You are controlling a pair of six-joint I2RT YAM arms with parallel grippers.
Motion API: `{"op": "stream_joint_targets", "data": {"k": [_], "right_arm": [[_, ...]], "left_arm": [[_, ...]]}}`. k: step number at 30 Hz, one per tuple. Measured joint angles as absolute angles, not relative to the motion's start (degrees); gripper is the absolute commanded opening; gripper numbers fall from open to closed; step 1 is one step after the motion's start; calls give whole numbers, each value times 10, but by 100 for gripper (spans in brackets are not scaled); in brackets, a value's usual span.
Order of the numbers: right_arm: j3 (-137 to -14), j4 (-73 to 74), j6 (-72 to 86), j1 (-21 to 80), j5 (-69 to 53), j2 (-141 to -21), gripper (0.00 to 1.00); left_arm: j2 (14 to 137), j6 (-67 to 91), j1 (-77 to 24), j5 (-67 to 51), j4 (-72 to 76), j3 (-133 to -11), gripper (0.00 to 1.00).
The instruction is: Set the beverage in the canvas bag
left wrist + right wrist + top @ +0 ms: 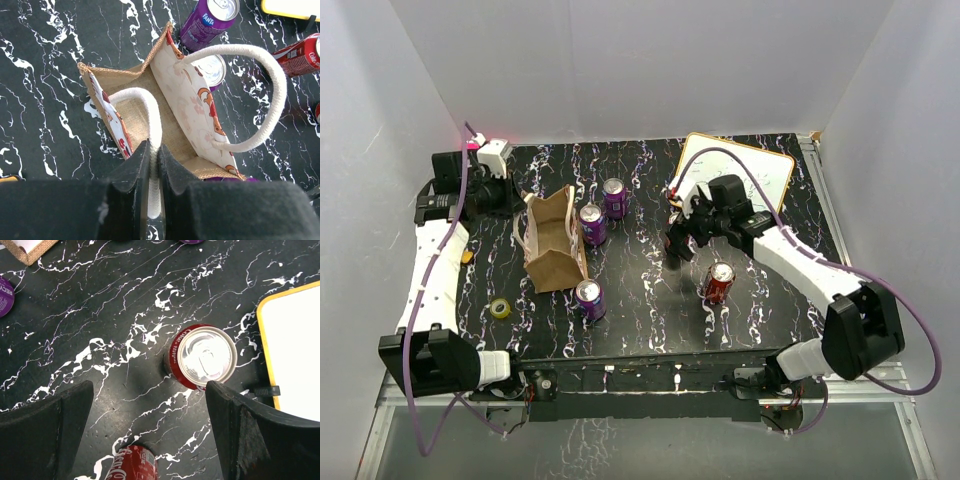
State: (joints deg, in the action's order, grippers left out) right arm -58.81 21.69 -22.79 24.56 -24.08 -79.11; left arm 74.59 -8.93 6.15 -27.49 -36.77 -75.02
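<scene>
The canvas bag (pixel 553 245) stands open at the table's left; the left wrist view shows its tan inside (pixel 150 95). My left gripper (pixel 153 160) is shut on one pale loop handle (pixel 145 105); the other handle (pixel 270 75) arches free. Purple cans stand by the bag (pixel 592 224), (pixel 614 198), (pixel 589 298). A red cola can (pixel 202 357) stands upright by my right finger. My right gripper (pixel 150 390) is open and empty above the table, left of the can; it also shows in the top view (pixel 680 242). A second red can (pixel 719 282) stands nearer the front.
A yellow-framed whiteboard (pixel 745 175) lies at the back right, its edge close to the red can (pixel 295 350). A yellow tape roll (pixel 500 308) lies left of the bag. White walls enclose the table.
</scene>
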Motion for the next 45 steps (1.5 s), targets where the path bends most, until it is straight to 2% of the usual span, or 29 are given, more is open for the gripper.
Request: {"op": "stream_joint_targets", "data": {"k": [7, 9, 15, 17, 18, 20, 25, 31, 35, 40, 45], "right_arm": [[-587, 199, -231, 264, -219, -823, 98], [-588, 192, -230, 264, -203, -830, 98], [-591, 186, -223, 264, -174, -835, 98], [-595, 185, -222, 264, -173, -835, 98], [-595, 182, -222, 264, -173, -833, 98], [-595, 182, -221, 264, -170, -828, 98], [-594, 182, -222, 264, -161, -794, 98], [-584, 180, -227, 258, -159, -741, 98], [-557, 178, -223, 213, -176, -712, 98], [-536, 180, -214, 144, -193, -674, 98], [-536, 177, -208, 123, -207, -651, 98]], "left_arm": [[729, -65, 61, -291, -365, -738, 7], [730, -60, 60, -296, -369, -738, 11], [726, -50, 59, -294, -370, -726, 44], [726, -50, 58, -283, -368, -726, 69], [726, -52, 58, -277, -369, -728, 77], [727, -55, 58, -264, -371, -739, 84], [748, -72, 35, -237, -378, -839, 90], [815, -122, -112, -167, -384, -960, 92], [894, -156, -191, -144, -413, -1021, 92], [993, -186, -256, -109, -460, -1070, 92], [1071, -201, -286, -76, -500, -1080, 91]]}}
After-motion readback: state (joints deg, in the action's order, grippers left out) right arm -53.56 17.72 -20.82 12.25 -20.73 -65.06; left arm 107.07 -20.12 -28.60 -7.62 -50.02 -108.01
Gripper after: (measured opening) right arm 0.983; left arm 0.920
